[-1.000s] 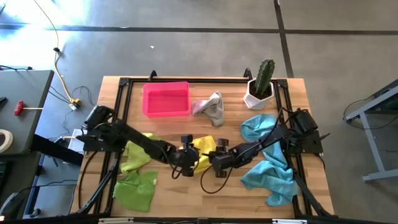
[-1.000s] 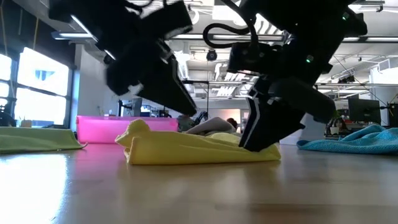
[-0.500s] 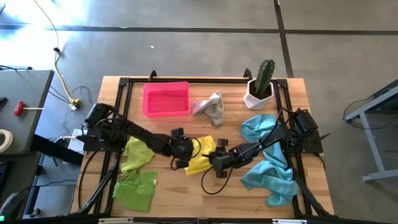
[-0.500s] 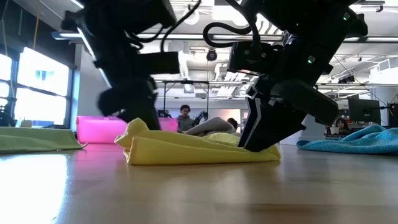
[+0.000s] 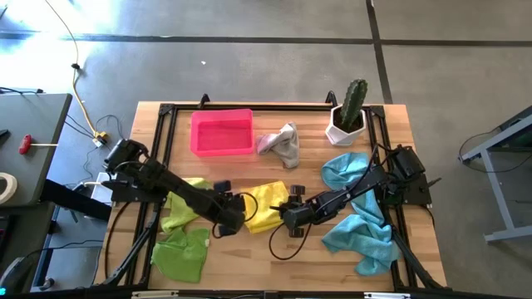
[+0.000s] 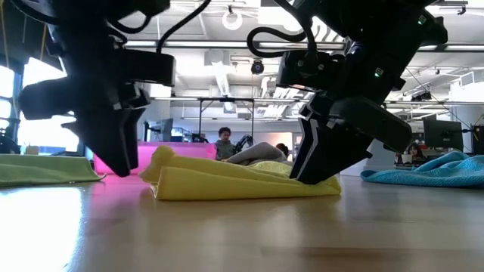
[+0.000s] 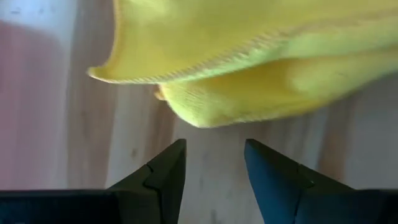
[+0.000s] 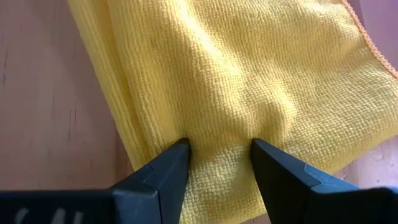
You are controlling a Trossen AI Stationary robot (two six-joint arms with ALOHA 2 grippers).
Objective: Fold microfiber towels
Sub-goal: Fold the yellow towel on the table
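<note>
The folded towel is lying at the table's middle — the left gripper is sitting just off its left edge, apart from it, and the right gripper is pressing on its right edge. Behind it the tray is resting, with a crumpled towel just to its right and a potted cactus farther right. Two towels are lying at the left — one more at the right.

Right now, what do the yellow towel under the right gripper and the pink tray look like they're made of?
The yellow towel looks like soft microfiber: a fine looped, matte pile with a stitched edge, sagging into limp folds. The right gripper presses its fingers into it; the left gripper is open just off its edge. The pink tray seems rigid moulded plastic, smooth with straight walls; its finish is hard to judge.
</note>
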